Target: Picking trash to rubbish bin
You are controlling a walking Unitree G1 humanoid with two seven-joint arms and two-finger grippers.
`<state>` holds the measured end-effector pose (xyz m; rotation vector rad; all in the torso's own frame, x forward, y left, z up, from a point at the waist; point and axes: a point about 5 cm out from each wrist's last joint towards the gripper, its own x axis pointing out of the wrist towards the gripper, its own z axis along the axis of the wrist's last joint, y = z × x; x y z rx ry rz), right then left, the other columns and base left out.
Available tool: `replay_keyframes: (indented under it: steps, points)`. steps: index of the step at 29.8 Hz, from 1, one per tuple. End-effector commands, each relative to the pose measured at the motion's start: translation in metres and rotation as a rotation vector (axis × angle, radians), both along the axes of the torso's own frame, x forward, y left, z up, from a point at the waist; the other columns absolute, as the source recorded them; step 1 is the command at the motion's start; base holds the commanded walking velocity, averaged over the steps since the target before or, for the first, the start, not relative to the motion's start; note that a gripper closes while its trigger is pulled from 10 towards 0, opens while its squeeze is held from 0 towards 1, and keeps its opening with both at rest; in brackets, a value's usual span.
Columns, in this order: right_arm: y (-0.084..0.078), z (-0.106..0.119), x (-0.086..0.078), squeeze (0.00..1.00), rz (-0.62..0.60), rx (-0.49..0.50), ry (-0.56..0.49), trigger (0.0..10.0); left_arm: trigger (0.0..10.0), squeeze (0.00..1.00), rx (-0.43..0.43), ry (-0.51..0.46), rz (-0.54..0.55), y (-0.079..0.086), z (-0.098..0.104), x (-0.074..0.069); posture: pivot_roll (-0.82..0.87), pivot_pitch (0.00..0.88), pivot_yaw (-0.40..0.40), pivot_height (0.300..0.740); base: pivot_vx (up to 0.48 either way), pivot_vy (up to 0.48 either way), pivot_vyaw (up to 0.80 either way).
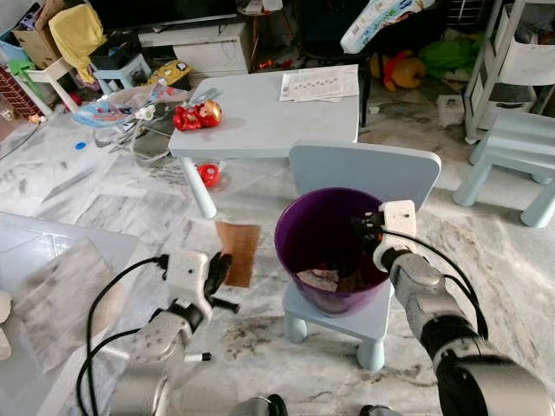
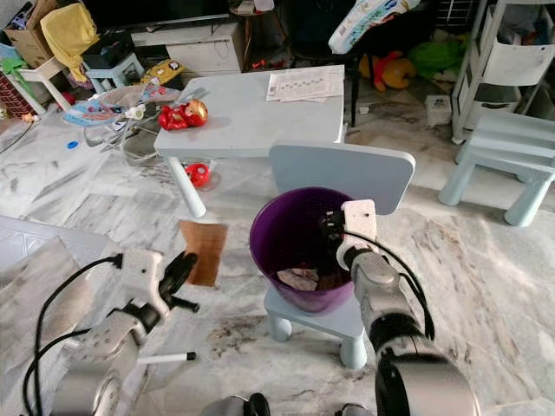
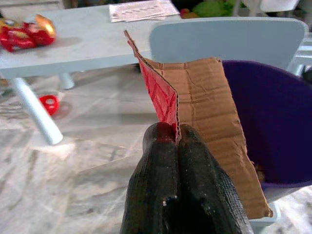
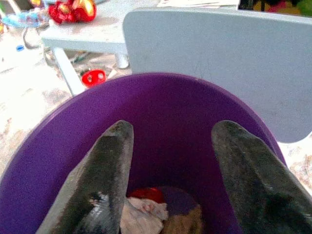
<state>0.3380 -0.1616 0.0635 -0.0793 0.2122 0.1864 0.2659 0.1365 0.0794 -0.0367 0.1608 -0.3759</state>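
My left hand (image 3: 175,134) pinches light, stiff cardboard (image 3: 204,122) by its edge beside the purple bin (image 1: 299,234); my right hand (image 4: 170,146) gapes empty.

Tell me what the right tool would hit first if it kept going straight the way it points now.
Probably the far inner wall of the purple bin. The right tool, open, points nearly level across the bin's mouth, with nothing between its fingers and that wall. Depth is unclear.

left end effector (image 3: 176,141) clamped, right end effector (image 4: 170,146) spread
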Motion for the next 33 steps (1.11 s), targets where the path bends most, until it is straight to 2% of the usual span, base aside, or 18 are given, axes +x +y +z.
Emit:
replay_keyframes:
  steps: [1,3,6,7,8,10,12,13,14,15,16,17,21,24,25,26,33]
  points:
    - [0.011,-0.004,-0.02,1.0,0.104,-0.011,0.01,10.0,0.0,0.0,-0.001,0.015,-0.042,-0.01,-0.005,0.007,-0.01,0.123,0.152,0.74,0.0,0.0,0.0]
    - [0.015,-0.004,-0.041,1.0,0.17,-0.01,0.026,10.0,0.0,0.0,-0.01,0.013,-0.085,-0.021,-0.006,0.015,-0.03,0.123,0.156,0.74,0.0,0.0,0.0]
    - [0.017,0.001,-0.058,1.0,0.2,0.005,0.047,10.0,0.1,0.0,-0.001,0.007,-0.125,-0.031,-0.007,0.024,-0.07,0.12,0.16,0.74,0.0,0.0,0.0]
    - [0.016,0.008,-0.069,1.0,0.203,0.003,0.062,10.0,1.8,0.0,-0.006,0.013,-0.132,-0.039,-0.009,0.032,-0.08,0.118,0.16,0.74,0.0,0.0,0.0]
    - [0.016,0.008,-0.069,1.0,0.203,0.003,0.062,10.0,1.8,0.0,-0.006,0.013,-0.132,-0.039,-0.009,0.032,-0.08,0.118,0.16,0.74,0.0,0.0,0.0]
    - [0.012,0.016,-0.082,1.0,0.176,0.008,0.099,10.0,2.6,0.0,-0.014,0.016,-0.141,-0.052,-0.009,0.044,-0.14,0.115,0.165,0.74,0.0,0.0,0.0]
    - [0.01,0.019,-0.089,1.0,0.173,0.016,0.126,10.0,3.8,0.0,-0.022,0.018,-0.14,-0.06,-0.008,0.05,-0.16,0.113,0.166,0.74,0.0,0.0,0.0]
    - [0.01,0.023,-0.098,1.0,0.18,0.026,0.158,10.0,4.5,0.0,-0.025,0.02,-0.143,-0.067,-0.008,0.054,-0.17,0.112,0.167,0.74,0.0,0.0,0.0]
    - [0.011,0.026,-0.106,1.0,0.186,0.035,0.188,10.0,4.5,0.0,-0.025,0.021,-0.149,-0.072,-0.009,0.057,-0.18,0.11,0.168,0.74,0.0,0.0,0.0]
    - [0.012,0.029,-0.112,1.0,0.21,0.035,0.206,10.0,6.6,0.0,-0.027,0.04,-0.145,-0.077,-0.009,0.059,-0.2,0.108,0.169,0.74,0.0,0.0,0.0]
    - [0.012,0.029,-0.112,1.0,0.21,0.035,0.206,10.0,6.6,0.0,-0.027,0.04,-0.145,-0.077,-0.009,0.059,-0.2,0.108,0.169,0.74,0.0,0.0,0.0]
    - [0.014,0.032,-0.119,1.0,0.241,0.034,0.227,10.0,10.0,0.0,-0.029,0.046,-0.153,-0.083,-0.008,0.062,-0.21,0.108,0.169,0.74,0.0,0.0,0.0]
    - [0.02,0.039,-0.135,1.0,0.284,0.051,0.307,10.0,10.0,0.0,-0.018,0.037,-0.156,-0.097,-0.003,0.07,-0.23,0.105,0.168,0.74,0.0,0.0,0.0]
    - [0.021,0.042,-0.141,1.0,0.278,0.068,0.347,10.0,10.0,0.0,-0.005,0.042,-0.141,-0.102,-0.003,0.072,-0.25,0.106,0.173,0.74,0.0,0.0,0.0]
    - [0.021,0.042,-0.142,1.0,0.268,0.065,0.352,10.0,10.0,0.71,0.01,0.039,-0.131,-0.103,-0.003,0.073,-0.25,0.107,0.174,0.74,0.0,0.0,0.0]
    - [0.021,0.043,-0.143,1.0,0.252,0.068,0.359,10.0,10.0,1.0,0.018,0.042,-0.116,-0.104,-0.004,0.073,-0.26,0.108,0.177,0.74,0.0,0.0,0.0]
    - [0.021,0.051,-0.154,1.0,0.232,0.069,0.402,10.0,10.0,1.0,0.119,0.048,-0.037,-0.104,-0.01,0.072,-0.29,0.124,0.184,0.74,0.0,0.0,0.0]
